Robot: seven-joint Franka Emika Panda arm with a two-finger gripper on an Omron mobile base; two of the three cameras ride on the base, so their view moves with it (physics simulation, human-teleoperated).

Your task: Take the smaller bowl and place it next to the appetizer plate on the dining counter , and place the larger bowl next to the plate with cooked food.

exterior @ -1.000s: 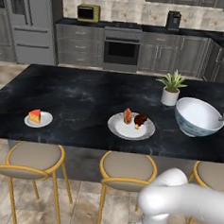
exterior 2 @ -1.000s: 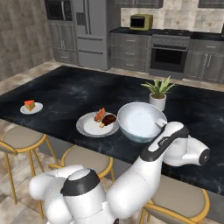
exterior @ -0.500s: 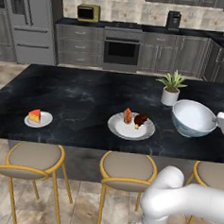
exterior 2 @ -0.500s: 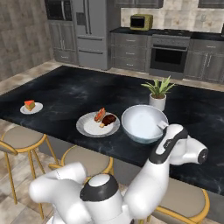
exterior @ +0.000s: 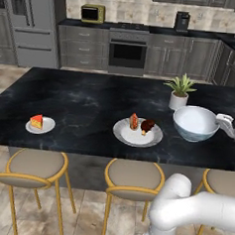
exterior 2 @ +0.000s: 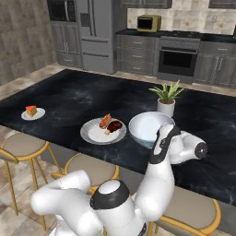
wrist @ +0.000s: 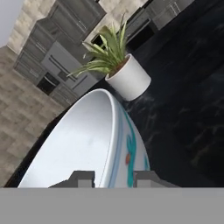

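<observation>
Dining counter (exterior: 90, 102), black marble w/ white veins, gold-framed stools (exterior: 34, 168) along near edge. Larger bowl (exterior: 196, 123) held low over it just right of plate w/ cooked food (exterior: 137, 132), potted plant (exterior: 179, 91) close behind. Gripper (wrist: 113, 177) narrowly parted, fingers clamped on bowl rim, one inside, one outside. Appetizer plate (exterior: 40, 124) well apart at left.

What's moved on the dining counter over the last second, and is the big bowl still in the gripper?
The larger bowl has come down toward the dining counter and levelled out, closer to the plate with cooked food. The gripper still pinches its rim, one finger inside and one outside. Both plates, including the appetizer plate, and the potted plant stayed put.
</observation>
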